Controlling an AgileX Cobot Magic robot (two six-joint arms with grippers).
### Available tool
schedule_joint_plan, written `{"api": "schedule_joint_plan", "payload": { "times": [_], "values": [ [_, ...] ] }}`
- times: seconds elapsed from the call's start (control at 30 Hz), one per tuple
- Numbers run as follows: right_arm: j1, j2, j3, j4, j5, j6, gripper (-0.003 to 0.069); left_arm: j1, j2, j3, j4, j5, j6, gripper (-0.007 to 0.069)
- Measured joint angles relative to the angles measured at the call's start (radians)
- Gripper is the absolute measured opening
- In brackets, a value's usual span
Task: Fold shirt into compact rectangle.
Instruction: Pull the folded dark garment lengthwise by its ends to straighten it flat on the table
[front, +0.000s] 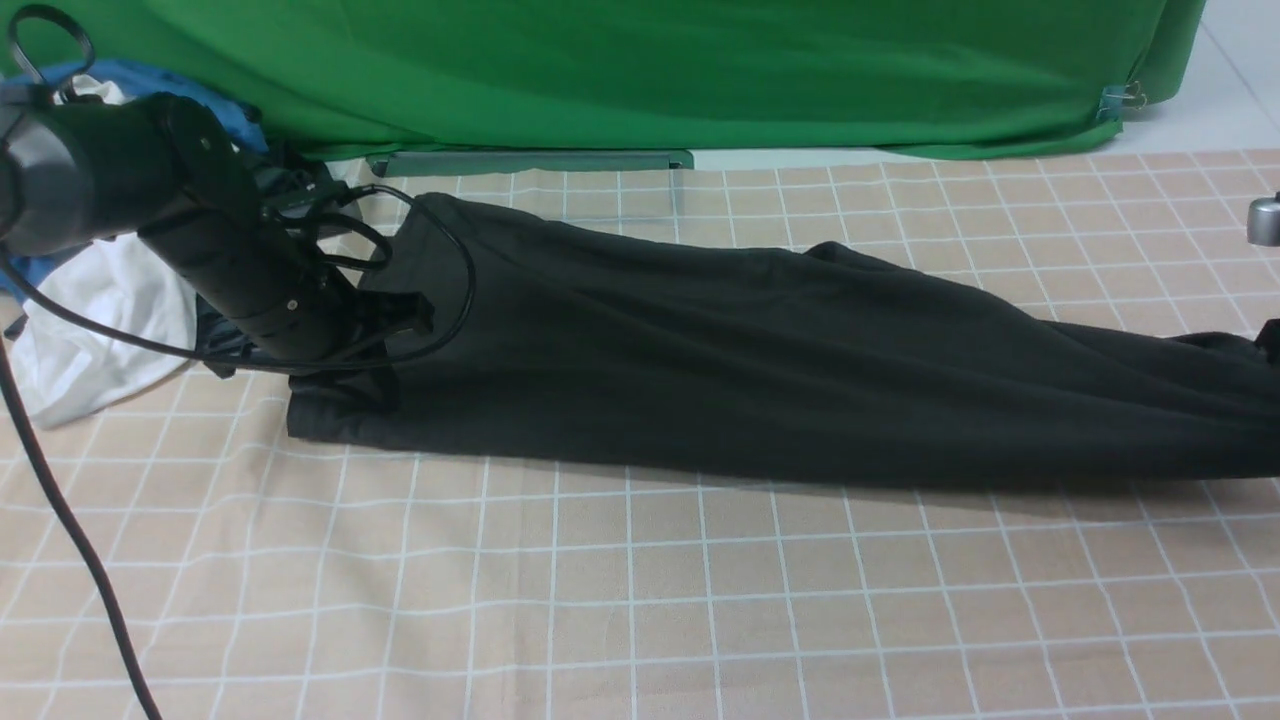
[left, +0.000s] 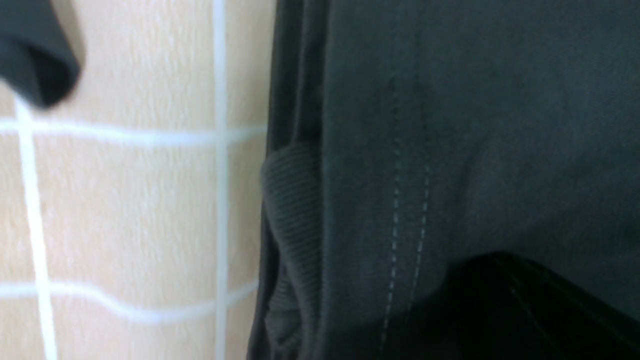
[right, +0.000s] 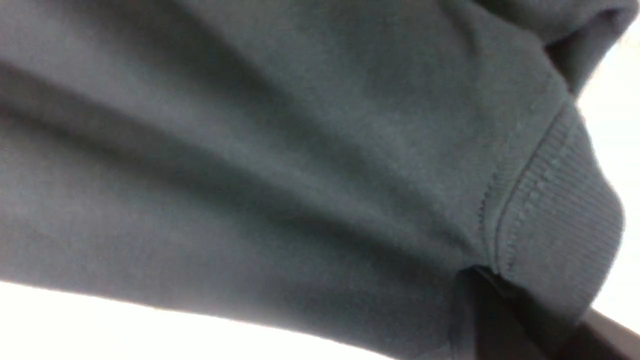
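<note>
The black shirt (front: 760, 360) lies as a long, lengthwise-folded strip across the checked tablecloth, pulled into long creases from left to right. My left gripper (front: 395, 320) sits on the strip's left end. In the left wrist view its dark fingertip (left: 505, 310) presses into the stitched fabric (left: 475, 125), shut on it. My right gripper (front: 1272, 340) barely shows at the right edge of the front view. In the right wrist view a dark finger (right: 500, 320) pinches the shirt (right: 250, 175) beside its ribbed collar (right: 555, 220). The chest print is hidden.
A pile of white and blue clothes (front: 90, 310) lies at the far left behind my left arm. A green cloth backdrop (front: 650, 70) hangs along the table's back edge. A black cable (front: 70, 520) trails down the left side over the tablecloth (front: 640, 600).
</note>
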Motion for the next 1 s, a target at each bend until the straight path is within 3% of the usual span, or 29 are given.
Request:
{"api": "schedule_joint_plan", "payload": {
  "times": [0.2,0.27,0.37,0.47,0.57,0.7,0.83,1.0],
  "values": [
    [-0.003,-0.003,-0.037,-0.047,0.009,0.084,0.04,0.001,-0.1,0.001,0.044,0.085,-0.05,0.0019],
    [0.0,-0.012,-0.067,-0.028,0.006,0.122,0.044,0.001,-0.142,0.001,0.047,0.085,-0.06,0.0019],
    [0.018,-0.025,-0.123,0.037,-0.014,0.109,0.0449,0.001,-0.193,0.001,0.048,0.089,-0.062,0.0019],
    [0.09,-0.02,-0.184,0.21,-0.095,-0.027,0.0437,0.001,-0.201,0.001,0.048,0.093,-0.071,0.0019],
    [0.157,0.013,-0.224,0.278,-0.138,-0.106,0.0435,0.001,-0.18,0.001,0.049,0.087,-0.076,0.0019],
    [0.249,0.11,-0.291,0.211,-0.192,-0.132,0.0428,0.001,-0.139,0.001,0.051,0.042,-0.072,0.0019],
    [0.268,0.19,-0.324,0.111,-0.177,-0.105,0.0415,0.001,-0.126,0.001,0.052,0.062,-0.066,0.0019],
    [0.268,0.244,-0.329,0.08,-0.146,-0.116,0.0414,0.001,-0.126,0.001,0.058,0.065,-0.066,0.0019]
  ]
}}
